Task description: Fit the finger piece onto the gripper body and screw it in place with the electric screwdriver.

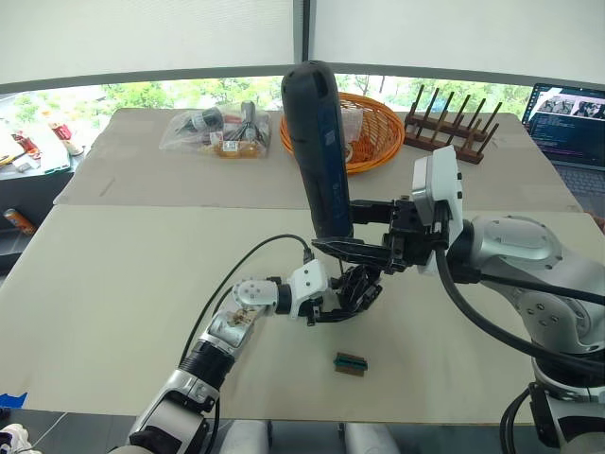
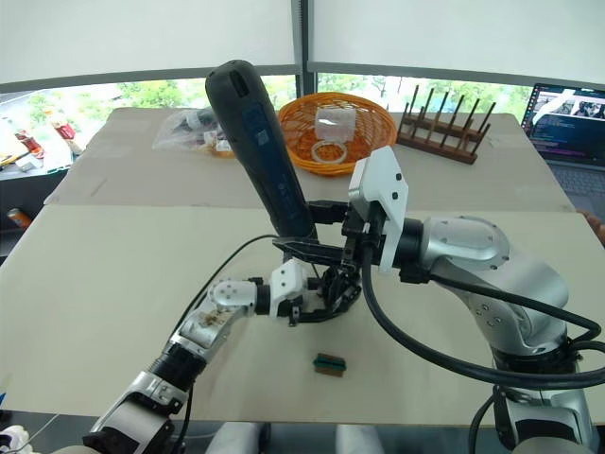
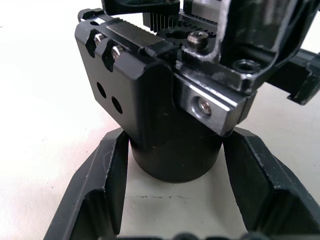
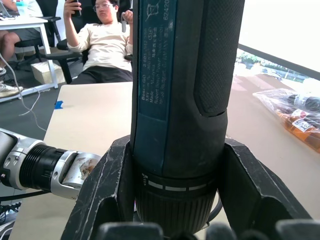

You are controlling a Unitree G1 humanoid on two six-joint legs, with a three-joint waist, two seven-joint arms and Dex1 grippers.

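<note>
We are at the screwing step. Our left gripper (image 1: pixel 333 305) clamps the gripper body (image 1: pixel 357 287) on the table (image 1: pixel 113 284); our right gripper (image 1: pixel 364 229) is clamped round the screwdriver (image 1: pixel 318 142), upright over it. Next, we judge, the bit must seat in a screw.

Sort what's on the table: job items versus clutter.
Job:
- screwdriver, held in the right gripper
- gripper body, between the left gripper's fingers

Clutter:
- green-and-black block
- orange basket
- plastic bag
- wooden rack
- laptop
</note>
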